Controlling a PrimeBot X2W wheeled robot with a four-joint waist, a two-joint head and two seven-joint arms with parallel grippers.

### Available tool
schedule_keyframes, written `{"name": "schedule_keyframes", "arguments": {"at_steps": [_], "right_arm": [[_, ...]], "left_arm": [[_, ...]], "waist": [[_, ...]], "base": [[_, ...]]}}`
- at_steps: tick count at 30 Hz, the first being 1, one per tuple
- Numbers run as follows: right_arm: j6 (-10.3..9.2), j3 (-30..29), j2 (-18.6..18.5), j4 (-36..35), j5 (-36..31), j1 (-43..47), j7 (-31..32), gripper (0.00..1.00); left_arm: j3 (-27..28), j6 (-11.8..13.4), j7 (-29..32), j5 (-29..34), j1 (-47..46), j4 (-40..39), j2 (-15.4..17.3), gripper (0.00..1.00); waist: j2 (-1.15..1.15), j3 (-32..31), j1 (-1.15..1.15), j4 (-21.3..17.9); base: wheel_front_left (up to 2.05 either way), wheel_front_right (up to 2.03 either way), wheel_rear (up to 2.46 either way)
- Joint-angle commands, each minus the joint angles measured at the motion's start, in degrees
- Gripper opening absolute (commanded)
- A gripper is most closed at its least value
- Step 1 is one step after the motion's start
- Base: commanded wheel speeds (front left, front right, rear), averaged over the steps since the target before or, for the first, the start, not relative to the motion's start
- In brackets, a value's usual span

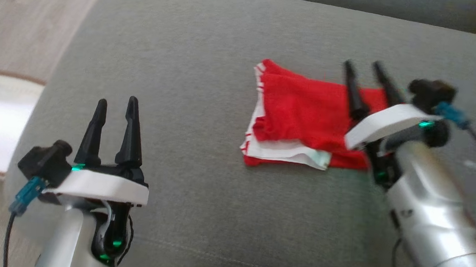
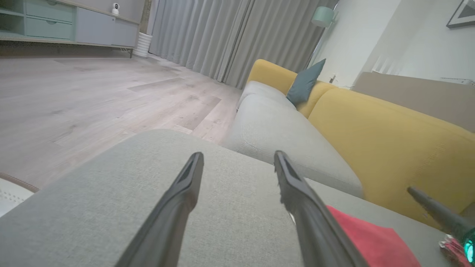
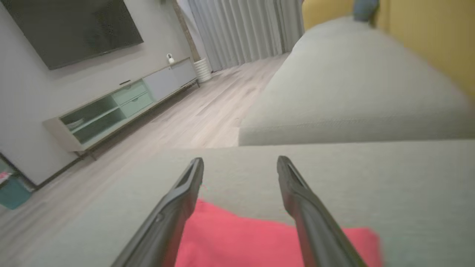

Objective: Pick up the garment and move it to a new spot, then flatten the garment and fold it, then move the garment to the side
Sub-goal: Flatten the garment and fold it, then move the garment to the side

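Presently, the left gripper [image 1: 118,100] stands released and empty over the grey cushion [image 1: 193,53], near its left edge. Right of centre, the folded red and white garment [image 1: 297,112] lies flat on the cushion. The right gripper [image 1: 362,64] is over the garment's right end, jaws apart, grasping nothing.

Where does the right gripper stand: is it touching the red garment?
Cannot tell. In the head view the open right gripper overlaps the red garment, but no gap or contact shows plainly.
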Motion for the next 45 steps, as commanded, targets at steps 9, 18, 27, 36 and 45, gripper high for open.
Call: {"name": "schedule_keyframes", "arguments": {"at_steps": [9, 18, 27, 36, 45], "right_arm": [[0.21, -13.94, -1.69, -17.53, -21.27, 9.74, -0.77, 1.0], [0.21, -21.86, 1.95, -29.97, -30.16, 21.61, -0.67, 1.0], [0.21, -24.52, 3.3, -35.4, -31.05, 26.04, 0.85, 1.0], [0.21, -22.3, 3.36, -33.8, -27.36, 23.93, 5.04, 1.0], [0.21, -20.83, 3.37, -24.58, -22.65, 18.63, 8.79, 1.0]], "left_arm": [[1.42, 0.31, -0.29, 1.05, -4.29, -3.48, 0.71, 1.0], [0.96, 0.79, -0.29, 2.77, -4.06, -3.24, 0.71, 1.0], [2.14, 0.55, -0.29, 2.21, -2.84, -3.39, 0.71, 1.0], [0.38, -0.53, -0.29, 3.13, -4.28, -2.71, 0.71, 1.0], [-1.33, -1.2, -0.29, 2.98, -5.81, -2.26, 0.71, 1.0]], "waist": [[0.0, -1.27, 0.0, -7.15], [0.0, -1.38, 0.0, -9.89], [0.0, -0.18, 0.0, -9.93], [0.0, 3.45, 0.0, -7.49], [0.0, 7.57, 0.0, -3.66]], "base": [[0.0, 0.0, 0.0], [0.0, 0.0, 0.0], [0.0, 0.0, 0.0], [0.0, 0.0, 0.0], [0.0, 0.0, 0.0]]}}
